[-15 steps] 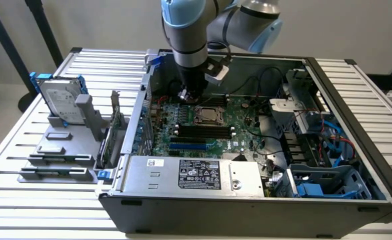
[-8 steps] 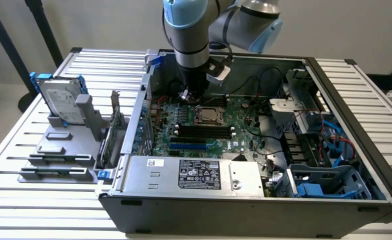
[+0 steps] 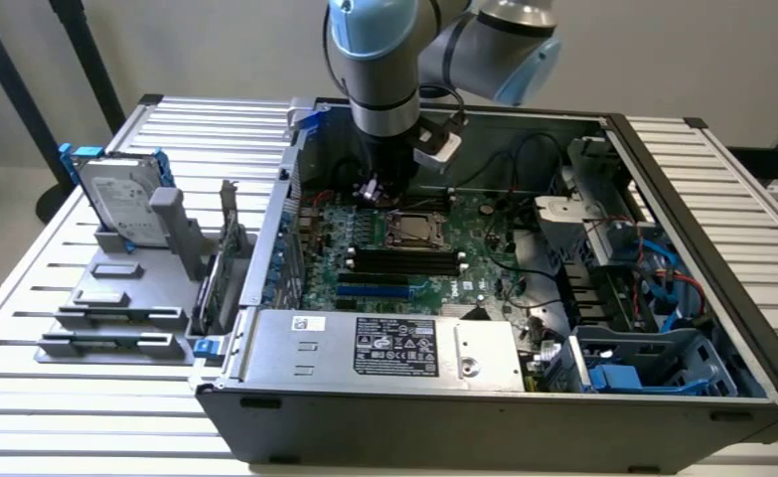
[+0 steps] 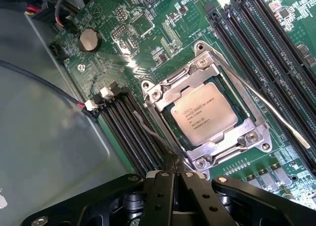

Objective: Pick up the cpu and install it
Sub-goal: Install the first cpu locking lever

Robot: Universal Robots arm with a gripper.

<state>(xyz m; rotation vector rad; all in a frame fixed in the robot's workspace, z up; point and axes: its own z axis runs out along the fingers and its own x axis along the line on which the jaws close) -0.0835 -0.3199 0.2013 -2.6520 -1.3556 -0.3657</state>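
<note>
- Looking at the exterior view, I see the open computer case (image 3: 706, 298) covering most of the slatted table (image 3: 44, 298).
- My arm (image 3: 389, 79) drops into the case at about eleven o'clock from its middle.
- The green motherboard (image 3: 482, 214) lies flat on the case floor.
- A hard drive (image 3: 113, 194) with blue brackets stands upright in a grey rack (image 3: 110, 328), at nine o'clock from the case.
- The metal socket frame (image 4: 163, 95) surrounds the cpu (image 4: 205, 112), which sits flat in the socket, silver top up.
- My gripper (image 4: 172, 159) is pinched closed and holds nothing. Its tips hang just beside the frame's corner, at eleven o'clock from the cpu in the exterior view.
</note>
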